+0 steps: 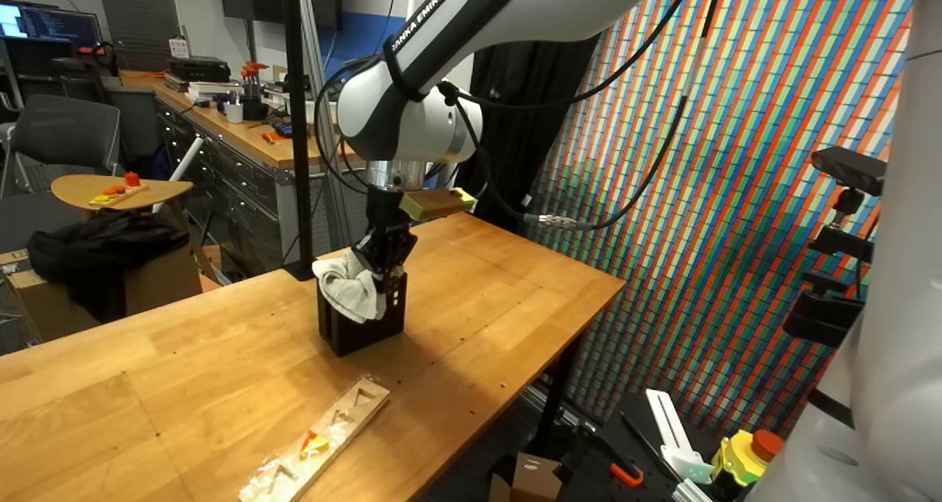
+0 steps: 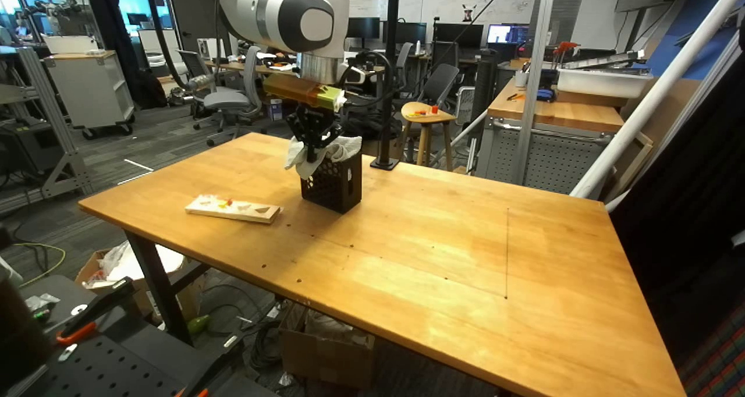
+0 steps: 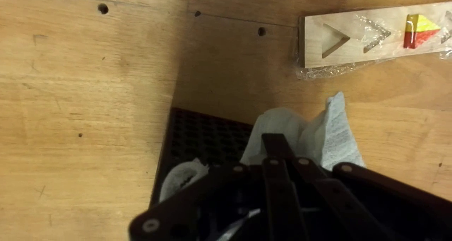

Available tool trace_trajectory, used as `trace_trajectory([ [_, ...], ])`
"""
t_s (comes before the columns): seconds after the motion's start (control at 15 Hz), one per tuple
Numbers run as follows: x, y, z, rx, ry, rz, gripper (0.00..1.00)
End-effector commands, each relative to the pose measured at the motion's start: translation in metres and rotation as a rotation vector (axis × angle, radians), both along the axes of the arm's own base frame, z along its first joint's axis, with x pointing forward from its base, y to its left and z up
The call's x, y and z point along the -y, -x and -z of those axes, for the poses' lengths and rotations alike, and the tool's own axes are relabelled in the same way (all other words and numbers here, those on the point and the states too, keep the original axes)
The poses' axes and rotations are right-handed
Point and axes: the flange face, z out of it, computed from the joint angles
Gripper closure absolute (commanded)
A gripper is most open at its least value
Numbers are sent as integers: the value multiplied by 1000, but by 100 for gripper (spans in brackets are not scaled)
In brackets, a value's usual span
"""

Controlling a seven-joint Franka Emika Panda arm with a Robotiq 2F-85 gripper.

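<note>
Cloth, white and bunched up, hangs over the edge of a black box with holes in its sides. In the wrist view a bit of it shows over the box's dark inside. The gripper is closed, its fingers together and touching the cloth; I cannot tell if any cloth is pinched between them.

Letters on the white robot arm say "RANKA EMIKA", and a black band sits where they start. A small sign at the back has marks too tiny to read, and so does a screen.

The box stands on a wooden table. Near it lies a wooden board with cut-out shapes, wrapped in clear, crinkly plastic. Red and yellow pieces show on it. A tall black pole stands at the table's edge, near the box, in both exterior views. Well apart are a stool with bright pieces on it, and a red and yellow button.
</note>
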Motion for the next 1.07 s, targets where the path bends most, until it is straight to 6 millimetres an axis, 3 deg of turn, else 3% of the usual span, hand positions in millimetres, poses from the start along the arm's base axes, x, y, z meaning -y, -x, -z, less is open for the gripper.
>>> trace_trajectory([
  [0.0,-5,-7,-5,43,-27,-9,100],
  [0.6,2,-23,-33,101,-20,-26,100],
  [1.0,10,-27,-31,111,-64,-4,100],
])
